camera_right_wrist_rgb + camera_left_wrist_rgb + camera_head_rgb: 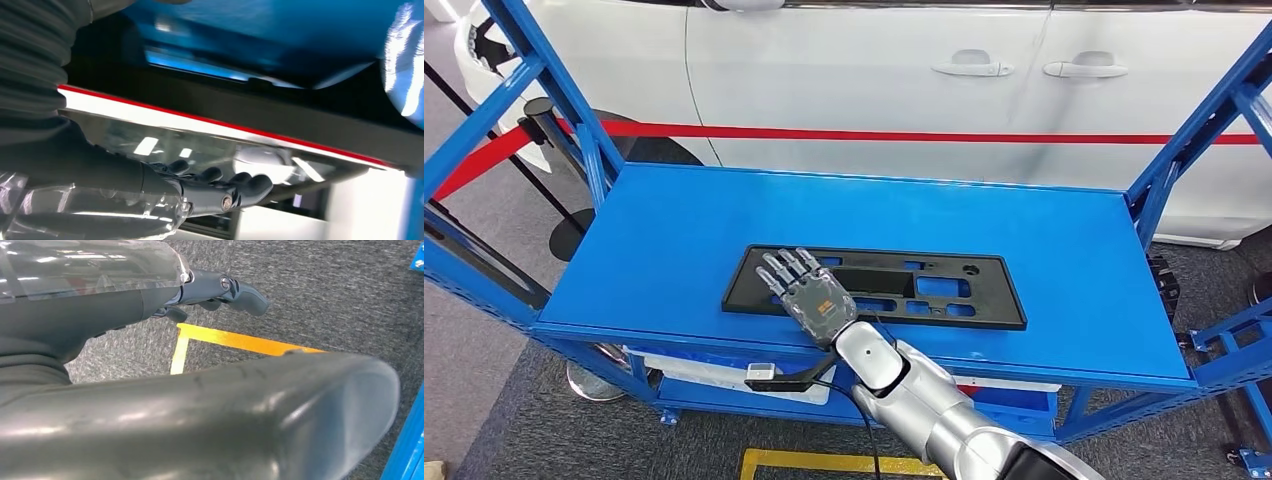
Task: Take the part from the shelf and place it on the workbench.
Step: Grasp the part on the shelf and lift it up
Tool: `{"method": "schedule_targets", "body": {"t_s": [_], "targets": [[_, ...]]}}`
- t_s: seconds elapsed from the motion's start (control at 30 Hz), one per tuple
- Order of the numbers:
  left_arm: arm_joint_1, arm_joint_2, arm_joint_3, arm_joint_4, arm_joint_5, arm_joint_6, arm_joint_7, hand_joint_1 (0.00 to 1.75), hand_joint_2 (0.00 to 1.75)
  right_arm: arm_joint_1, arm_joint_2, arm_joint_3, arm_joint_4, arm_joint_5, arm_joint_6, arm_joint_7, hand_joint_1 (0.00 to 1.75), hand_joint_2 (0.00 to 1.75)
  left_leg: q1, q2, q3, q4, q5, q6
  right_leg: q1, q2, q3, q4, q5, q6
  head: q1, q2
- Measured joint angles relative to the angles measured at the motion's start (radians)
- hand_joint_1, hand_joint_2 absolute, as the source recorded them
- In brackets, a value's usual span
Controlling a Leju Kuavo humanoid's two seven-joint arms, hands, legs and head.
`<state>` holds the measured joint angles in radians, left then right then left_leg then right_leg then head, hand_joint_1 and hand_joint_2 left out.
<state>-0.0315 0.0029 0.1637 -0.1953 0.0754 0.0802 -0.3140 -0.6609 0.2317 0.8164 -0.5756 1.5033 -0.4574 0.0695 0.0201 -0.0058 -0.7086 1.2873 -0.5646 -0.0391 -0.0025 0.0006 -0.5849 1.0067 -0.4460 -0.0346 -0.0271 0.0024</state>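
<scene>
Lying flat on blue shelf top, long black part sits near front edge. Right hand rests over part's 9 o'clock end, fingers straight and spread, holding nothing. Left hand hangs by floor, fingers curled in, nothing held. Step, I think: reaching for part. Next: curl fingers round edge, lift. White car at 12 o'clock.

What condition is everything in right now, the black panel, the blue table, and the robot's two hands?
Black part: lying flat on the blue workbench, not lifted.
Blue workbench: bears the part.
Right hand: fingers spread flat over the part's left end, not gripping.
Left hand: hanging over the grey floor, holding nothing.
</scene>
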Motion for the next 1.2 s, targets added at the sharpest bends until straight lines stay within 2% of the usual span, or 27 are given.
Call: {"method": "schedule_targets", "body": {"t_s": [0.03, 0.1, 0.13, 0.17, 0.23, 0.33, 0.4, 0.47, 0.5, 0.53, 0.57, 0.63, 0.67, 0.7, 0.77, 0.83, 0.87, 0.9, 0.97, 1.0, 1.03, 1.07, 1.13, 1.2], "targets": [[0.000, 0.001, 0.000, 0.000, -0.003, -0.001, 0.000, 0.00, 0.00, -0.008, 0.000, 0.000, 0.014, 0.006, 0.000, 0.023, 0.00, 1.75, 0.001, 0.000, 0.016, -0.034, 0.028, -0.001, -0.001, 0.001, 0.001, 0.003, -0.002, 0.001, 0.000, 0.000], [-0.003, 0.003, 0.000, 0.000, -0.008, -0.003, 0.000, 0.00, 0.00, -0.025, 0.000, -0.001, 0.038, 0.015, 0.000, 0.065, 0.00, 1.75, 0.003, 0.000, 0.079, -0.164, 0.092, 0.000, -0.002, 0.003, 0.001, 0.011, -0.008, 0.008, 0.000, 0.000], [-0.005, 0.003, 0.000, 0.000, -0.010, -0.004, 0.001, 0.00, 0.00, -0.032, 0.000, -0.003, 0.048, 0.018, 0.000, 0.082, 0.00, 1.75, 0.002, 0.000, 0.106, -0.217, 0.108, 0.002, 0.000, 0.004, -0.001, 0.017, -0.011, 0.012, 0.000, 0.000], [-0.007, 0.004, 0.000, 0.000, -0.011, -0.004, 0.001, 0.00, 0.00, -0.038, -0.001, -0.005, 0.058, 0.020, 0.000, 0.099, 0.00, 1.75, 0.001, 0.000, 0.120, -0.246, 0.113, 0.007, 0.002, 0.005, -0.003, 0.022, -0.013, 0.016, 0.000, 0.000], [-0.010, 0.005, 0.000, 0.000, -0.013, -0.003, 0.004, 0.00, 0.00, -0.049, -0.005, -0.016, 0.081, 0.024, -0.001, 0.144, 0.00, 1.75, -0.002, -0.002, 0.123, -0.255, 0.109, 0.018, 0.005, 0.005, -0.006, 0.024, -0.013, 0.024, 0.001, 0.000], [-0.010, 0.006, 0.000, 0.000, -0.016, -0.002, 0.007, 0.00, 0.00, -0.069, -0.027, -0.052, 0.117, 0.025, -0.015, 0.229, 0.00, 1.75, -0.001, -0.001, 0.121, -0.259, 0.116, 0.039, 0.001, 0.005, -0.010, 0.033, -0.021, 0.040, 0.001, 0.000], [-0.011, 0.006, 0.000, 0.000, -0.020, -0.003, 0.007, 0.00, 0.00, -0.079, -0.052, -0.089, 0.136, 0.019, -0.028, 0.272, 0.00, 1.75, 0.002, -0.001, 0.119, -0.264, 0.122, 0.051, -0.002, 0.004, -0.041, 0.105, -0.067, 0.051, 0.002, 0.000], [-0.009, 0.007, 0.000, 0.000, -0.024, -0.004, 0.007, 0.00, 0.00, -0.083, -0.081, -0.135, 0.151, 0.011, -0.040, 0.298, 0.00, 1.75, 0.001, -0.001, 0.116, -0.264, 0.123, 0.057, -0.004, 0.004, -0.102, 0.231, -0.127, 0.059, 0.002, 0.000], [-0.008, 0.007, 0.000, 0.000, -0.025, -0.005, 0.006, 0.00, 0.00, -0.084, -0.096, -0.158, 0.157, 0.009, -0.045, 0.305, 0.00, 1.75, 0.000, -0.001, 0.115, -0.264, 0.123, 0.058, -0.004, 0.004, -0.125, 0.277, -0.141, 0.061, 0.002, 0.000], [-0.006, 0.007, 0.000, 0.000, -0.027, -0.006, 0.004, 0.00, 0.00, -0.084, -0.111, -0.185, 0.161, 0.010, -0.050, 0.310, 0.08, 1.75, -0.001, -0.002, 0.115, -0.264, 0.124, 0.058, -0.004, 0.004, -0.132, 0.290, -0.135, 0.061, 0.002, 0.000], [-0.005, 0.007, 0.000, 0.000, -0.029, -0.006, 0.002, 0.00, 0.00, -0.084, -0.124, -0.211, 0.164, 0.011, -0.053, 0.313, 0.48, 1.75, -0.001, -0.002, 0.116, -0.263, 0.124, 0.058, -0.004, 0.004, -0.120, 0.264, -0.111, 0.058, 0.002, 0.000], [-0.005, 0.006, 0.000, 0.000, -0.033, -0.008, -0.004, 0.00, 0.00, -0.084, -0.149, -0.273, 0.168, 0.015, -0.061, 0.315, 1.34, 1.75, -0.003, -0.002, 0.119, -0.263, 0.124, 0.057, 0.000, 0.004, -0.053, 0.131, -0.045, 0.046, 0.002, 0.000], [-0.006, 0.006, 0.001, 0.000, -0.035, -0.009, -0.007, 0.00, 0.00, -0.084, -0.160, -0.302, 0.169, 0.017, -0.064, 0.315, 1.69, 1.75, -0.004, -0.002, 0.119, -0.263, 0.124, 0.055, 0.004, 0.003, -0.024, 0.069, -0.022, 0.040, 0.002, 0.000], [-0.006, 0.006, 0.001, 0.000, -0.036, -0.009, -0.009, 0.00, 0.00, -0.083, -0.168, -0.330, 0.170, 0.018, -0.067, 0.314, 1.73, 1.75, -0.005, -0.002, 0.119, -0.264, 0.124, 0.052, 0.007, 0.002, -0.005, 0.028, -0.010, 0.035, 0.002, 0.000], [-0.006, 0.006, 0.002, 0.000, -0.039, -0.011, -0.011, 0.00, 0.00, -0.080, -0.181, -0.372, 0.173, 0.022, -0.070, 0.313, 1.74, 1.75, -0.007, -0.002, 0.118, -0.267, 0.126, 0.042, 0.011, 0.001, 0.000, 0.010, -0.006, 0.030, 0.002, 0.000], [-0.006, 0.008, 0.003, 0.000, -0.041, -0.015, -0.012, 0.00, 0.00, -0.075, -0.192, -0.408, 0.174, 0.028, -0.072, 0.308, 1.74, 1.75, -0.008, 0.000, 0.116, -0.264, 0.121, 0.032, 0.004, 0.000, 0.004, -0.002, 0.001, 0.022, 0.001, 0.000], [-0.006, 0.009, 0.004, 0.000, -0.041, -0.017, -0.013, 0.00, 0.00, -0.073, -0.195, -0.423, 0.174, 0.030, -0.074, 0.304, 1.75, 1.75, -0.008, 0.000, 0.108, -0.245, 0.107, 0.028, 0.001, -0.001, 0.007, -0.009, 0.006, 0.017, 0.001, 0.000], [-0.006, 0.010, 0.005, 0.000, -0.041, -0.019, -0.014, 0.00, 0.00, -0.071, -0.196, -0.435, 0.175, 0.033, -0.075, 0.299, 1.75, 1.75, -0.008, 0.001, 0.092, -0.209, 0.083, 0.025, -0.003, -0.001, 0.009, -0.015, 0.010, 0.012, 0.000, 0.000], [-0.006, 0.011, 0.009, 0.000, -0.040, -0.022, -0.018, 0.00, 0.00, -0.065, -0.197, -0.453, 0.175, 0.039, -0.081, 0.289, 1.75, 1.75, -0.006, 0.001, 0.036, -0.085, 0.020, 0.020, -0.002, -0.002, 0.007, -0.016, 0.010, 0.007, -0.002, 0.000], [-0.005, 0.011, 0.011, 0.000, -0.040, -0.023, -0.022, 0.00, 0.00, -0.062, -0.198, -0.461, 0.176, 0.043, -0.085, 0.284, 1.75, 1.75, -0.006, 0.001, 0.010, -0.030, 0.001, 0.018, -0.001, -0.002, 0.006, -0.014, 0.009, 0.007, -0.002, 0.000], [-0.005, 0.011, 0.012, 0.000, -0.040, -0.024, -0.027, 0.00, 0.00, -0.059, -0.198, -0.468, 0.176, 0.047, -0.091, 0.279, 1.75, 1.75, -0.006, 0.001, -0.004, -0.001, -0.001, 0.015, -0.001, -0.001, 0.006, -0.012, 0.008, 0.007, -0.002, 0.000], [-0.004, 0.011, 0.013, 0.000, -0.040, -0.025, -0.033, 0.00, 0.00, -0.058, -0.198, -0.475, 0.176, 0.050, -0.095, 0.275, 1.75, 1.75, -0.005, 0.001, 0.002, -0.013, 0.018, 0.014, -0.001, -0.001, 0.007, -0.009, 0.006, 0.008, -0.002, 0.000], [-0.005, 0.012, 0.015, 0.000, -0.040, -0.026, -0.043, 0.00, 0.00, -0.057, -0.199, -0.485, 0.177, 0.052, -0.101, 0.269, 1.75, 1.75, -0.003, 0.002, 0.059, -0.133, 0.083, 0.015, -0.002, 0.001, 0.008, -0.001, 0.000, 0.013, -0.002, 0.000], [-0.007, 0.012, 0.016, 0.000, -0.040, -0.027, -0.047, 0.00, 0.00, -0.057, -0.200, -0.493, 0.177, 0.052, -0.104, 0.267, 1.75, 1.75, -0.004, 0.001, 0.109, -0.236, 0.116, 0.022, 0.001, 0.003, 0.003, 0.011, -0.007, 0.022, -0.001, 0.000]]}}
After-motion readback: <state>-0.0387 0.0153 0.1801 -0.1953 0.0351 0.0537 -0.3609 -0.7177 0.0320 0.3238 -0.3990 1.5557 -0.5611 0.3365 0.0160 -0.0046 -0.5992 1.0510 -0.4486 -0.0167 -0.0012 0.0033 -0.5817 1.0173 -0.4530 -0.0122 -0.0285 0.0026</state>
